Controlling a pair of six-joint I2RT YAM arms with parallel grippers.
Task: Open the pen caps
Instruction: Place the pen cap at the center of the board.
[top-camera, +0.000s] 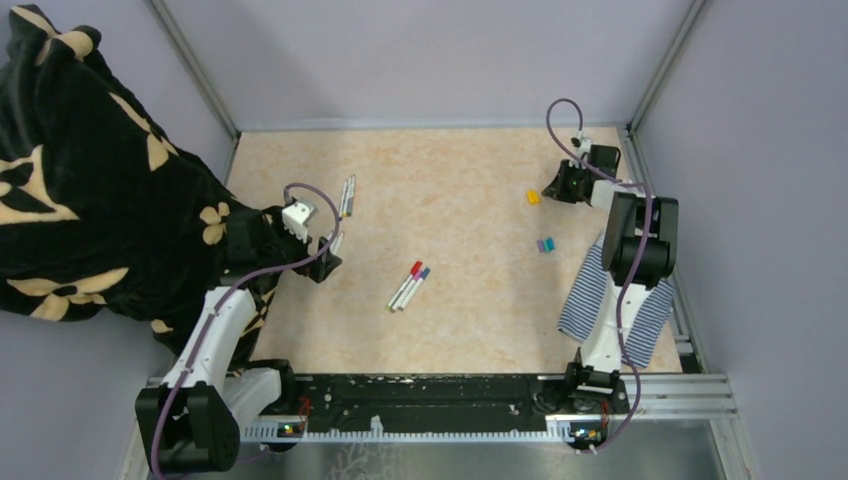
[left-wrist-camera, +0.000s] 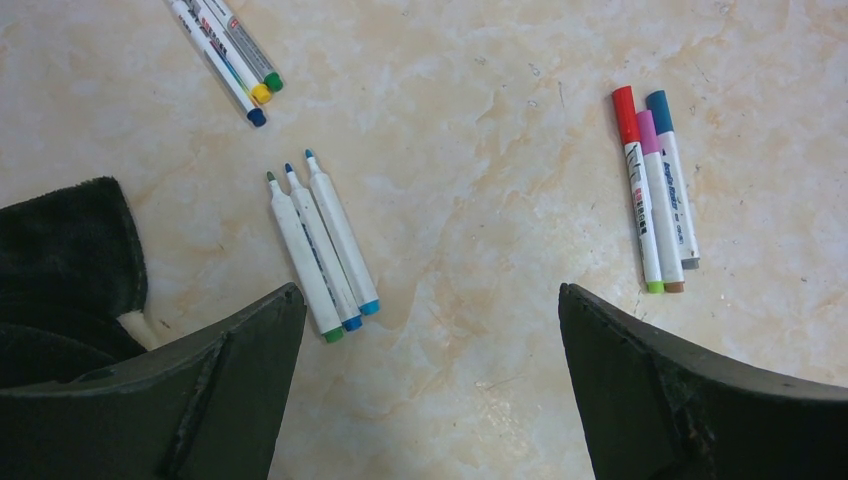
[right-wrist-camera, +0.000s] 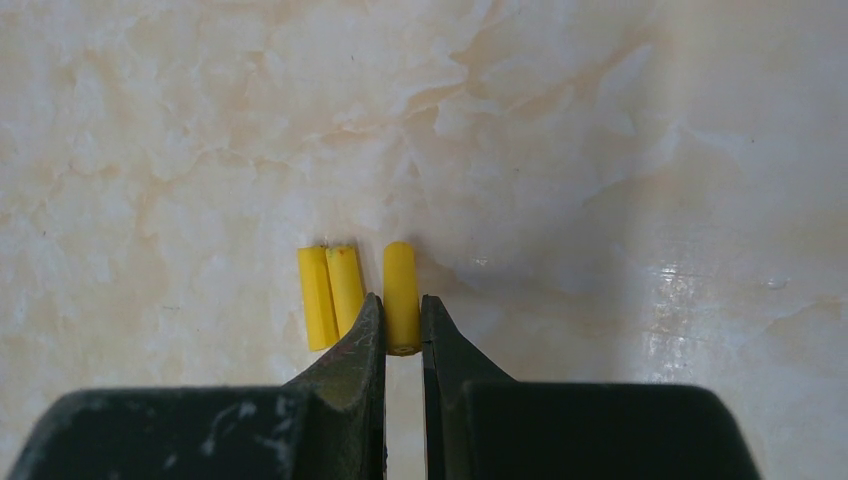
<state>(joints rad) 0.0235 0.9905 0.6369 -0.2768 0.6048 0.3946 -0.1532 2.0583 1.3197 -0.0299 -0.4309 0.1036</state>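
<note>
My right gripper is shut on a yellow pen cap, held low over the table. Two more yellow caps lie just left of it. From above, this gripper sits at the far right beside the yellow caps. My left gripper hangs open with nothing between its fingers. Three uncapped pens lie by its left finger. Three pens with red, pink and blue caps lie to the right, mid-table. Three further pens lie beyond.
Purple and teal loose caps lie right of centre. A blue-and-white striped cloth lies under the right arm. A black patterned blanket covers the left side, its edge beside the left gripper.
</note>
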